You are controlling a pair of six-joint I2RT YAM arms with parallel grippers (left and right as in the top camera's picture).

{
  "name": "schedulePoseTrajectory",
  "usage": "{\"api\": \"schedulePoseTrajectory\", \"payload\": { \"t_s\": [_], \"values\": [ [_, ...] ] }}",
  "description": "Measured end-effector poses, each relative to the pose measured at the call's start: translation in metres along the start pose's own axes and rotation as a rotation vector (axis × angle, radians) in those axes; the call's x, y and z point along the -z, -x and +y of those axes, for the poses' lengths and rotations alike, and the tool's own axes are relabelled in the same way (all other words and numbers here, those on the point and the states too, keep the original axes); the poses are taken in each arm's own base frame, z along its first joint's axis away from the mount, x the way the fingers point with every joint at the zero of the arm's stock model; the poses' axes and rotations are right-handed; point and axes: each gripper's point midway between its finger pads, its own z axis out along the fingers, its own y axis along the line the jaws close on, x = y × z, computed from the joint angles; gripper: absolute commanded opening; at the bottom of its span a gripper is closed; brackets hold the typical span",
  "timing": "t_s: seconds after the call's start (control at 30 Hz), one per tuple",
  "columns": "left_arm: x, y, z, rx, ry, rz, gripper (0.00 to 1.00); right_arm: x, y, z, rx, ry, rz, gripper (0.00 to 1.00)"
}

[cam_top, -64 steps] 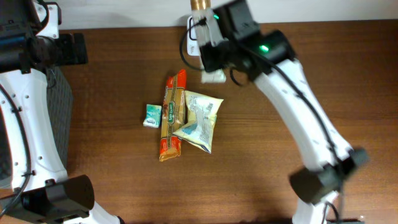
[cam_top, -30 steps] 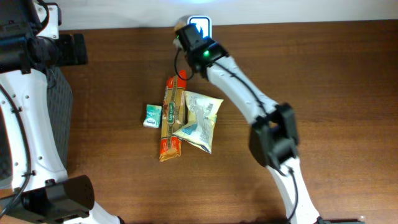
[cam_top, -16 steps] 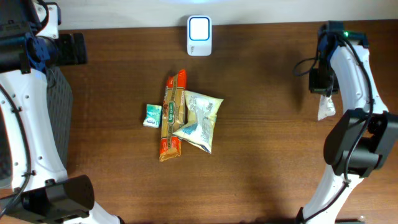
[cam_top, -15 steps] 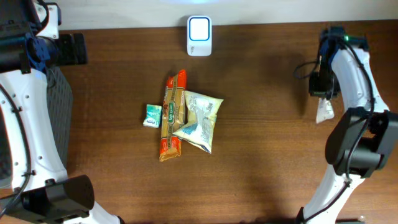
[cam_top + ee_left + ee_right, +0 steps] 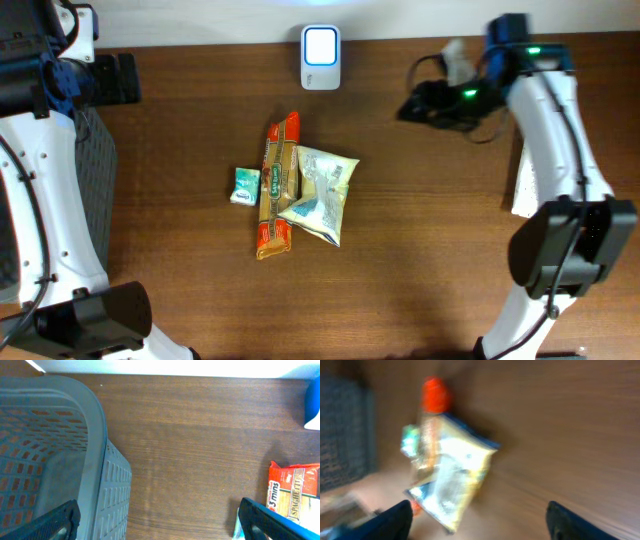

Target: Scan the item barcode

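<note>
The white scanner (image 5: 320, 45) stands at the back middle of the table. In the centre lie an orange spaghetti packet (image 5: 277, 185), a pale snack bag (image 5: 320, 193) partly on top of it, and a small green packet (image 5: 245, 185). A white bottle (image 5: 525, 180) lies alone at the right. My right gripper (image 5: 415, 105) hovers open and empty between the scanner and that bottle; its blurred wrist view looks down on the snack bag (image 5: 452, 477). My left gripper (image 5: 160, 525) is open and empty over bare wood beside the basket, the spaghetti packet (image 5: 295, 495) to its right.
A grey perforated basket (image 5: 75, 435) stands at the table's left edge, seen from above as basket (image 5: 95, 170) under the left arm. The table's back edge runs along the white wall just behind the scanner.
My right gripper carried the white bottle from the scanner to the table's right side, opened and left it there. It has now swung back left toward the centre. The left arm has stayed still.
</note>
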Motion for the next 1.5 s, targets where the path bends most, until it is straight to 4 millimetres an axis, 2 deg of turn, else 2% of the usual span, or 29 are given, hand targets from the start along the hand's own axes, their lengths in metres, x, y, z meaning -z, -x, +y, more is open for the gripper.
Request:
{"api": "schedulePoseTrajectory", "payload": {
  "t_s": [0.07, 0.1, 0.13, 0.17, 0.23, 0.27, 0.37, 0.4, 0.47, 0.5, 0.53, 0.57, 0.63, 0.73, 0.8, 0.83, 0.9, 0.97, 1.1, 1.17, 1.2, 1.27, 1.3, 1.37, 1.47, 1.5],
  "values": [
    [0.0, 0.0, 0.0, 0.0, 0.0, 0.0, 0.99, -0.043, -0.017, 0.056, 0.115, 0.101, 0.076, 0.31],
    [0.0, 0.0, 0.0, 0.0, 0.0, -0.001, 0.99, -0.074, -0.024, 0.082, 0.181, 0.079, 0.091, 0.14],
    [0.0, 0.0, 0.0, 0.0, 0.0, 0.0, 0.99, -0.103, -0.043, 0.112, 0.225, 0.054, 0.134, 0.11],
    [0.0, 0.0, 0.0, 0.0, 0.0, 0.0, 0.99, -0.124, -0.052, 0.13, 0.251, 0.02, 0.133, 0.09],
    [0.0, 0.0, 0.0, 0.0, 0.0, 0.0, 0.99, -0.162, -0.084, 0.154, 0.265, -0.054, 0.156, 0.09],
    [0.0, 0.0, 0.0, 0.0, 0.0, 0.0, 0.99, -0.18, -0.097, 0.158, 0.246, -0.081, 0.156, 0.09],
    [0.0, 0.0, 0.0, 0.0, 0.0, 0.0, 0.99, -0.213, -0.138, 0.143, 0.2, -0.158, 0.249, 0.09],
    [0.0, 0.0, 0.0, 0.0, 0.0, 0.0, 0.99, -0.214, -0.149, 0.133, 0.177, -0.191, 0.289, 0.09],
    [0.0, 0.0, 0.0, 0.0, 0.0, 0.002, 0.99, -0.202, -0.165, 0.112, 0.137, -0.289, 0.357, 0.1],
    [0.0, 0.0, 0.0, 0.0, 0.0, 0.0, 0.99, -0.188, -0.17, 0.087, 0.099, -0.393, 0.395, 0.13],
    [0.0, 0.0, 0.0, 0.0, 0.0, 0.0, 0.99, -0.182, -0.17, 0.08, 0.09, -0.418, 0.405, 0.16],
    [0.0, 0.0, 0.0, 0.0, 0.0, 0.0, 0.99, -0.161, -0.176, 0.053, 0.053, -0.501, 0.472, 0.18],
    [0.0, 0.0, 0.0, 0.0, 0.0, 0.0, 0.99, -0.127, -0.159, 0.003, -0.014, -0.56, 0.494, 0.22],
    [0.0, 0.0, 0.0, 0.0, 0.0, 0.0, 0.99, -0.083, -0.128, -0.065, -0.12, -0.585, 0.447, 0.22],
    [0.0, 0.0, 0.0, 0.0, 0.0, 0.0, 0.99, -0.077, -0.114, -0.064, -0.095, -0.515, 0.42, 0.22],
    [0.0, 0.0, 0.0, 0.0, 0.0, 0.0, 0.99, -0.077, -0.095, -0.05, -0.041, -0.46, 0.368, 0.21],
    [0.0, 0.0, 0.0, 0.0, 0.0, 0.0, 0.99, -0.073, -0.078, -0.029, 0.008, -0.411, 0.311, 0.21],
    [0.0, 0.0, 0.0, 0.0, 0.0, 0.0, 0.99, -0.076, -0.076, -0.016, 0.036, -0.389, 0.303, 0.21],
    [0.0, 0.0, 0.0, 0.0, 0.0, 0.0, 0.99, -0.097, -0.077, 0.011, 0.129, -0.379, 0.293, 0.21],
    [0.0, -0.001, 0.0, 0.0, -0.001, 0.004, 0.99, -0.099, -0.074, 0.001, 0.127, -0.432, 0.273, 0.21],
    [0.0, -0.001, 0.0, 0.0, 0.0, 0.003, 0.99, -0.106, -0.075, -0.011, 0.122, -0.46, 0.265, 0.21],
    [0.0, -0.001, 0.0, 0.0, -0.001, 0.004, 0.99, -0.123, -0.093, -0.038, 0.094, -0.502, 0.312, 0.22],
    [0.0, -0.001, 0.0, 0.0, -0.001, 0.004, 0.99, -0.134, -0.102, -0.054, 0.082, -0.515, 0.33, 0.24],
    [0.0, -0.001, 0.0, 0.0, -0.001, 0.004, 0.99, -0.142, -0.114, -0.075, 0.049, -0.524, 0.344, 0.35],
    [0.0, -0.001, 0.0, 0.0, -0.001, 0.004, 0.99, -0.138, -0.114, -0.082, 0.026, -0.517, 0.335, 0.4],
    [0.0, -0.001, 0.0, 0.0, 0.0, 0.004, 0.99, -0.129, -0.119, -0.082, 0.01, -0.536, 0.376, 0.4]
  ]
}}
